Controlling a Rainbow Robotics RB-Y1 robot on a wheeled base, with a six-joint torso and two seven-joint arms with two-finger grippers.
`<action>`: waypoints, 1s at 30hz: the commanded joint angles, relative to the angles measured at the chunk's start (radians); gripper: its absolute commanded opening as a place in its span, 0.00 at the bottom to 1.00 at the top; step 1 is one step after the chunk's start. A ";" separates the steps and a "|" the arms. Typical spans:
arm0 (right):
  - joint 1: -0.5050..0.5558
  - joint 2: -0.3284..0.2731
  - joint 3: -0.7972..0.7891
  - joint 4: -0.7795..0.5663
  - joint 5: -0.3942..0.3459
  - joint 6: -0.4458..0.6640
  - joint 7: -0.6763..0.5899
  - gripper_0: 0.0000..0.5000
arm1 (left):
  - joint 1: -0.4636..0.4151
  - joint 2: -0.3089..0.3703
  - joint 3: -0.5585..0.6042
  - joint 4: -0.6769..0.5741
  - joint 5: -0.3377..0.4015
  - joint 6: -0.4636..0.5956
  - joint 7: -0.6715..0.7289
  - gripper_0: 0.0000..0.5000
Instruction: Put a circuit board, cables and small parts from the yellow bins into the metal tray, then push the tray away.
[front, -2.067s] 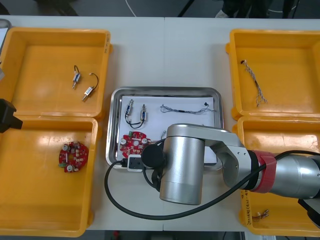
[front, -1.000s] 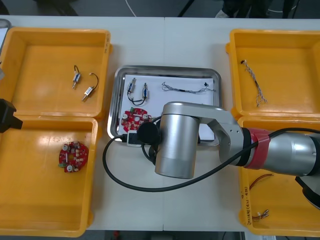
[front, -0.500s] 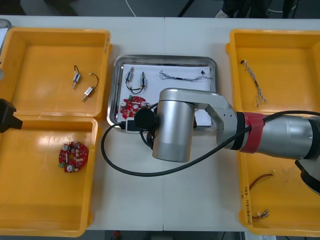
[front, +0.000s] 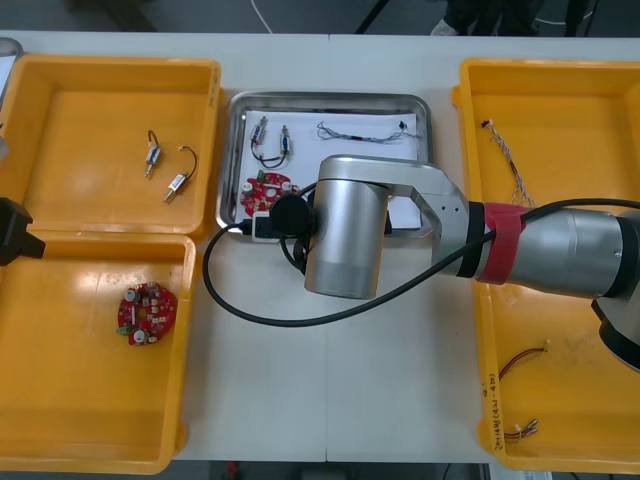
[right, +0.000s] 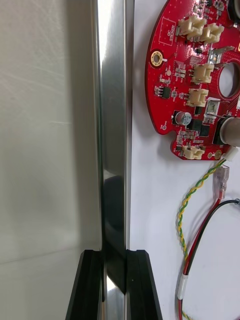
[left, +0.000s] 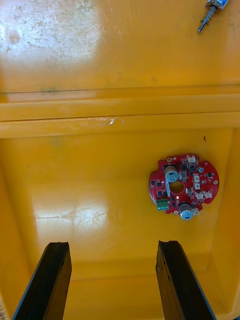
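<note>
One right pincer grips the tray rim. The left pincer hangs open. Push straight and slow so nothing spills.

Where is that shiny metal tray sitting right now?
In the front view the metal tray lies toward the table's far side, between the far yellow bins, the right gripper pinching its near rim.

Light table: four yellow bins, metal tray.
</note>
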 joint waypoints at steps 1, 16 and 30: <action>-0.071 0.002 0.010 0.003 0.011 -0.012 0.022 0.00 | 0.015 0.047 0.032 -0.021 -0.009 0.006 -0.087 1.00; -0.127 -0.001 0.011 0.118 0.021 -0.111 0.047 0.00 | 0.015 0.047 0.032 -0.021 -0.009 0.006 -0.087 1.00; -0.183 -0.001 0.011 0.224 0.020 -0.202 0.085 0.00 | 0.015 0.047 0.032 -0.021 -0.009 0.006 -0.087 1.00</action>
